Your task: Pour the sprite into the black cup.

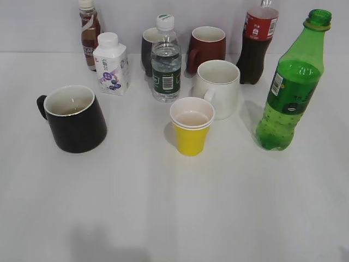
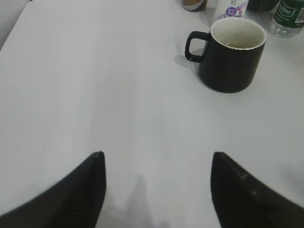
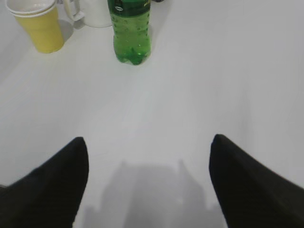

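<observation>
The green sprite bottle (image 1: 289, 87) stands upright and capped at the right of the table; its lower part shows in the right wrist view (image 3: 130, 31). The black cup (image 1: 73, 117) stands at the left, handle to the left, and shows in the left wrist view (image 2: 232, 52). My left gripper (image 2: 156, 159) is open and empty above bare table, well short of the black cup. My right gripper (image 3: 148, 145) is open and empty, well short of the sprite bottle. Neither gripper shows in the exterior view.
A yellow paper cup (image 1: 191, 126) stands mid-table with a white mug (image 1: 219, 87) behind it. At the back stand a water bottle (image 1: 166, 63), a white milk carton (image 1: 112, 65), a brown drink bottle (image 1: 89, 34), a dark cup, a red mug (image 1: 207, 48) and a cola bottle (image 1: 257, 43).
</observation>
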{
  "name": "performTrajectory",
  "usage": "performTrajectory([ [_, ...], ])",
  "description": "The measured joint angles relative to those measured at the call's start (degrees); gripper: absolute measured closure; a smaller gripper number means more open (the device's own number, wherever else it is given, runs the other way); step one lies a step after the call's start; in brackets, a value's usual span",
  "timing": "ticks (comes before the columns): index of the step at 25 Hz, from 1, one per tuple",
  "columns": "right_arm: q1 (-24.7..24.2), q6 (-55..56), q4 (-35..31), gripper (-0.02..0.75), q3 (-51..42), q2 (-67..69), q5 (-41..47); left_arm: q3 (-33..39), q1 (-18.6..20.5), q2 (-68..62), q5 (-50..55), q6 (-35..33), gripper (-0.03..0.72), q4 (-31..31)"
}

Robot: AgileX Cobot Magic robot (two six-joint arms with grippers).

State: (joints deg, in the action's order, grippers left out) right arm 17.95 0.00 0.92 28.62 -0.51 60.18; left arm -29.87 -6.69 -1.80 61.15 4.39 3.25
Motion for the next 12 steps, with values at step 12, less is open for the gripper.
performTrajectory([
  [12, 0.0, 0.0, 0.0, 0.146, 0.0, 0.0, -0.4, 0.0, 0.0, 0.0, 0.0, -0.1, 0.269, 0.0],
])
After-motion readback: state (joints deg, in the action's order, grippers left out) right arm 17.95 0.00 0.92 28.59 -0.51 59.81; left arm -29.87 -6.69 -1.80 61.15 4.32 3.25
